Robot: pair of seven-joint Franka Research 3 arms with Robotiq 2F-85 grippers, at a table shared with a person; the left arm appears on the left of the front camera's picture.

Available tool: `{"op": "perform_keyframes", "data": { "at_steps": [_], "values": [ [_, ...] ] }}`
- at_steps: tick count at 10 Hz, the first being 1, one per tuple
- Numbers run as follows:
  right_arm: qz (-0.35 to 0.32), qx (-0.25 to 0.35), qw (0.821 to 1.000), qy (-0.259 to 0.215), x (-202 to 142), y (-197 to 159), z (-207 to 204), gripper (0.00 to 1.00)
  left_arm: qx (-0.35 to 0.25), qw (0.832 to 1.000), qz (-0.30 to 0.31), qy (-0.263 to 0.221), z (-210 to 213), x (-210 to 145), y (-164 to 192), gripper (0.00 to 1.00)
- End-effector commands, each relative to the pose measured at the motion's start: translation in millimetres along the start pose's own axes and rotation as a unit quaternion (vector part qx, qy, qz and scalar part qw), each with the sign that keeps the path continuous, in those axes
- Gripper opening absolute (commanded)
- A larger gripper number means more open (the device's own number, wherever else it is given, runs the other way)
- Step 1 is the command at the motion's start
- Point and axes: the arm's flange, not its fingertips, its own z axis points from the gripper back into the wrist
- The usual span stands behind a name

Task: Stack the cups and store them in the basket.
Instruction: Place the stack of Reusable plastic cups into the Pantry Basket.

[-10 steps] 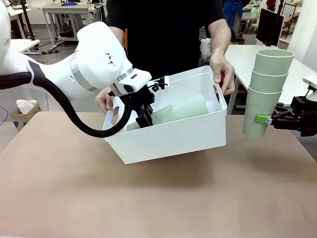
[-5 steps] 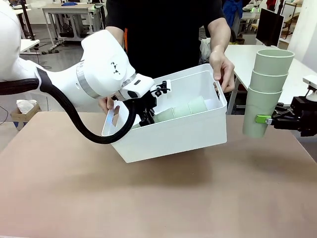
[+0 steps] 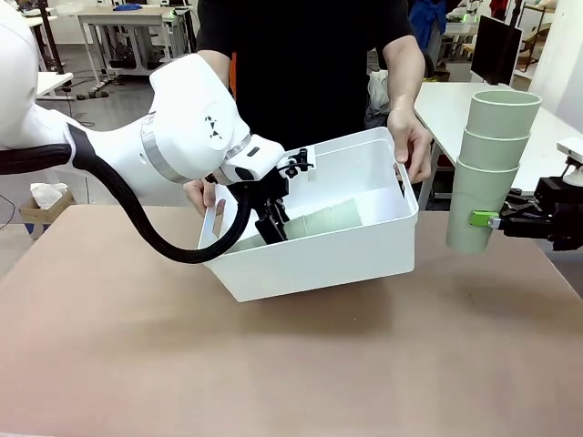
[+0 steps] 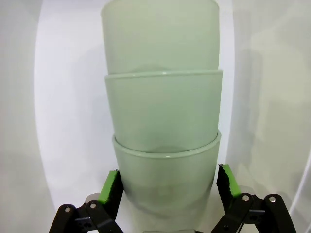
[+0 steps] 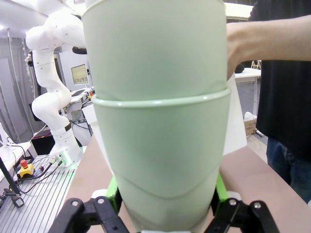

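Shifted slightly since earlier frame: large white rectangular plastic basket [image 3: 319,259], tilted, person's hand [image 3: 412,137] on rim. Left gripper [image 3: 271,228] inside pinches nested trio of pale mint-green plastic tumblers [image 3: 319,221]. Right gripper [image 3: 483,220] clamps second mint-green trio [image 3: 487,173] beside basket, unstored. Your task: roughly half done.

Pale mint-green cups [image 3: 487,168], a plain white basket [image 3: 328,259], a white arm [image 3: 182,127], a light brown table [image 3: 273,364], a black shirt [image 3: 301,64]

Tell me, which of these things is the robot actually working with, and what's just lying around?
In the job: white basket; cup stack in it, gripped by the left gripper; second cup stack, in the right gripper.
Just there: cardboard box; monitor; back tables.
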Motion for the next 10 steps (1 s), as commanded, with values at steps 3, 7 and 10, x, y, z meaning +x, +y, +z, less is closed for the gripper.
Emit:
{"op": "perform_keyframes", "data": {
  "at_steps": [3,7,10],
  "values": [
    [0.006,0.001,1.000,0.001,6,-1,-1,0.86,-0.012,1.000,-0.006,-0.008,32,4,-5,1.00],
    [0.006,0.001,1.000,0.001,6,-1,-1,0.86,-0.034,0.993,-0.016,-0.108,125,0,-18,1.00],
    [0.006,0.001,1.000,0.001,6,-1,-1,0.86,-0.015,0.983,-0.030,-0.180,210,-33,-31,1.00]
  ]
}}
